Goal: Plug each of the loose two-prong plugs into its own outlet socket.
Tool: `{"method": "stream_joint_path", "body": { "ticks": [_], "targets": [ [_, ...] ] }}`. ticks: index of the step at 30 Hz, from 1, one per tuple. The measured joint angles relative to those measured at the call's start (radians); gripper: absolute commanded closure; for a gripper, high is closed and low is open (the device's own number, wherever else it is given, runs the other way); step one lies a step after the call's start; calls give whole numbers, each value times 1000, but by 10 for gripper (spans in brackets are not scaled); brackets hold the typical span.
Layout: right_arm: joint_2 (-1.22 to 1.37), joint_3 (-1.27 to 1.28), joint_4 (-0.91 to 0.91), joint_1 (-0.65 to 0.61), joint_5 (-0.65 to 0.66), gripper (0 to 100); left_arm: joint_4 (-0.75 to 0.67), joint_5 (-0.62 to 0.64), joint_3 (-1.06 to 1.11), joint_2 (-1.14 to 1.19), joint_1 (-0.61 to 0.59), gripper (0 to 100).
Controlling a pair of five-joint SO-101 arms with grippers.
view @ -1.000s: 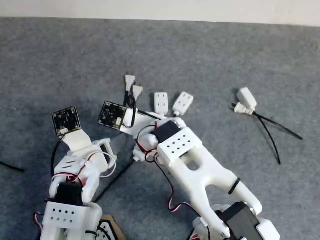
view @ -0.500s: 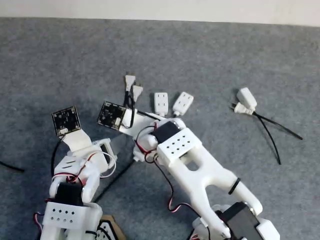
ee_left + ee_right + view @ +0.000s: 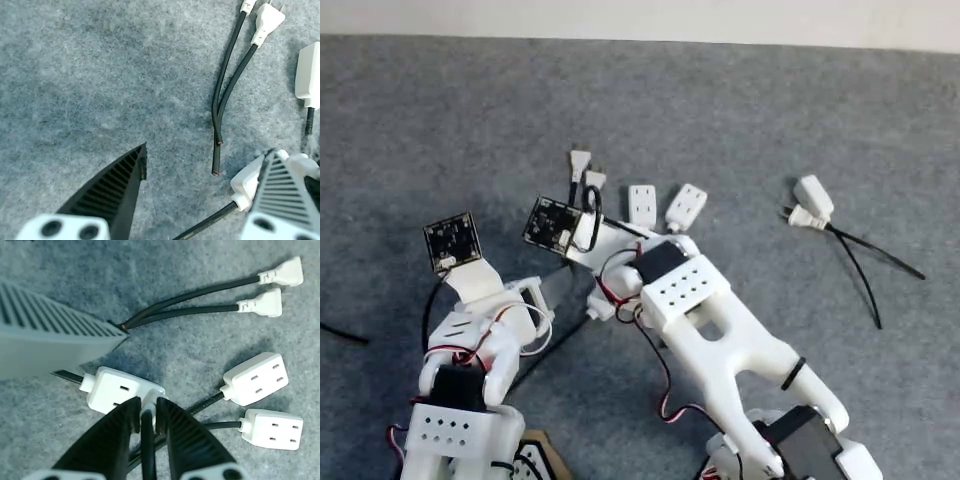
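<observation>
- Grey felt-like matting covers the counter under both arms.
- The right tool is closed on a white plug, whose black cord runs back between the fingers. The plug's nose touches the end of a white socket, but it cannot be told whether the prongs are seated.
- The left tool stands wide open just beside that same socket. Its pale ribbed finger is near the socket's body and grips nothing.
- Over the last second the right arm has edged slightly to the right in the high view, and its camera board has slid toward the free sockets. The left arm has kept still. This does not read as a push to drive the held plug home, so this pairing is unconfirmed.
- Farther out, a first loose plug and a second loose plug lie side by side. A near empty socket and a far empty socket lie just beside them, so two pairings are still left.
- Well apart, an outlying plug lies against a white block.
</observation>
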Motion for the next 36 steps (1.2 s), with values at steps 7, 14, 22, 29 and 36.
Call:
{"method": "stream_joint_path", "body": {
  "ticks": [7,14,22,29,36],
  "targets": [
    [-6,66,-66,63,0,992,0,0,0,0,0,646],
    [3,106,-64,72,-18,992,0,0,0,0,0,646],
    [-5,11,66,21,-121,992,0,0,0,0,0,646],
    [-278,-172,238,98,-400,992,0,0,0,0,0,646],
    [-407,164,74,376,-428,992,0,0,0,0,0,646]
  ]
}}
